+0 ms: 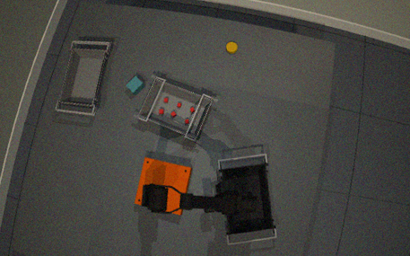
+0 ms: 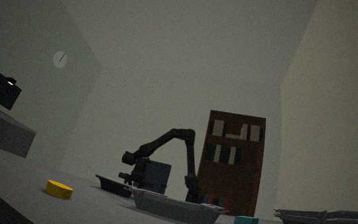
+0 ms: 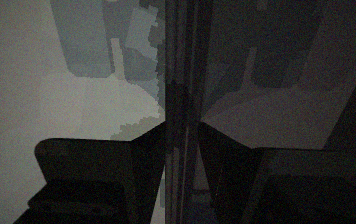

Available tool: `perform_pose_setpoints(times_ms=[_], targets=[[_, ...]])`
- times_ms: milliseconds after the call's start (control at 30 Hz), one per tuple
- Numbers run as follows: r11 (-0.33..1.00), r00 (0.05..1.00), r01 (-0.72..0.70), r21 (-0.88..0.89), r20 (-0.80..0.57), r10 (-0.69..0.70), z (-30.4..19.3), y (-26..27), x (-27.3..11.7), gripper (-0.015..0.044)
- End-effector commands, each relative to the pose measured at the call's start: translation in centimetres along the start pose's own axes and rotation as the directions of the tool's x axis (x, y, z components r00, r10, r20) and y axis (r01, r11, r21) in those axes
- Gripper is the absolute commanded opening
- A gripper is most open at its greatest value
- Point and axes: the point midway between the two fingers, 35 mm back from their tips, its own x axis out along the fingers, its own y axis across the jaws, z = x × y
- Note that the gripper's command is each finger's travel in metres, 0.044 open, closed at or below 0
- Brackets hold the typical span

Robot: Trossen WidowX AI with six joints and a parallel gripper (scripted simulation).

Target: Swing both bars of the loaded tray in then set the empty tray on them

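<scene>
Grey desk (image 1: 80,184) (image 2: 93,207) (image 3: 22,100) surface noted — dark tray (image 1: 261,195) (image 2: 114,187) (image 3: 280,117) gripped by one side wall, the gripper (image 1: 224,203) (image 2: 132,182) (image 3: 184,126) nearly closed; red blocks (image 1: 174,113) contained within the lighter tray (image 1: 152,100) (image 2: 176,209).

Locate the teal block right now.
Top view: upper left, between the pale grey tray and the tray of red blocks, touching neither. In the exterior view, the teal block sits at the bottom edge, right of centre.
</scene>
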Motion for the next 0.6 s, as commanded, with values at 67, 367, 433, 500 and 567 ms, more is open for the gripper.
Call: perform_pose_setpoints(times_ms=[67,367,433,500,567], targets=[[1.000,1.000,-0.011,-0.004,0.006,0.011,0.1,0.3,0.2,0.0072],[1.000,1.000,-0.011,-0.004,0.006,0.011,0.1,0.3,0.2,0.0012],[1.000,1.000,-0.010,-0.004,0.006,0.010,0.1,0.2,-0.1,0.0000],[1.000,1.000,-0.010,-0.004,0.006,0.010,0.1,0.1,-0.8,0.0000],[1.000,1.000,-0.010,-0.004,0.006,0.010,0.1,0.0,-1.9,0.0000]])
